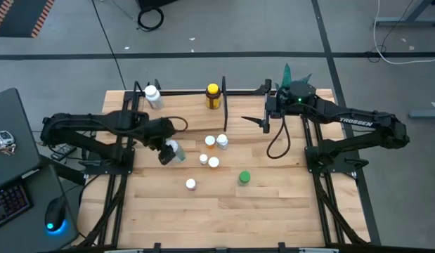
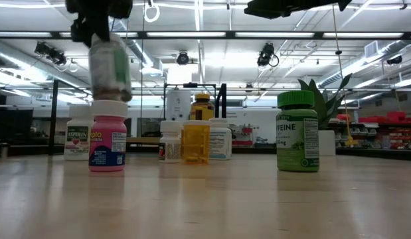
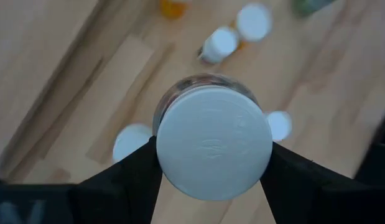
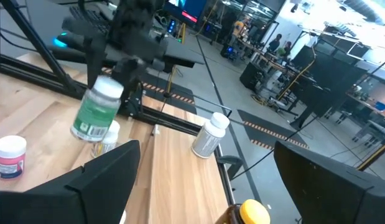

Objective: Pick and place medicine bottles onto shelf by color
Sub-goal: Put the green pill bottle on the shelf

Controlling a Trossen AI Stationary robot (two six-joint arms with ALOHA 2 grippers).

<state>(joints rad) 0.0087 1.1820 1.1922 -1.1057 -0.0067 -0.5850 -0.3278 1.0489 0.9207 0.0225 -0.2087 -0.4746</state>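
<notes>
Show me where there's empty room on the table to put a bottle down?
The near strip of the table, in front of the green bottle and the lone white-capped bottle, is bare. So is the patch between the green bottle and the right arm's base. It is crowded mid-table, where the bottle cluster sits beside the left hand holding a bottle.

Looks like a big robotics lab or workshop: grey concrete floor (image 1: 273,28) with loose cables, rows of strip lights (image 2: 278,34) overhead, desks and people beyond the slatted worktop (image 1: 273,211).
</notes>
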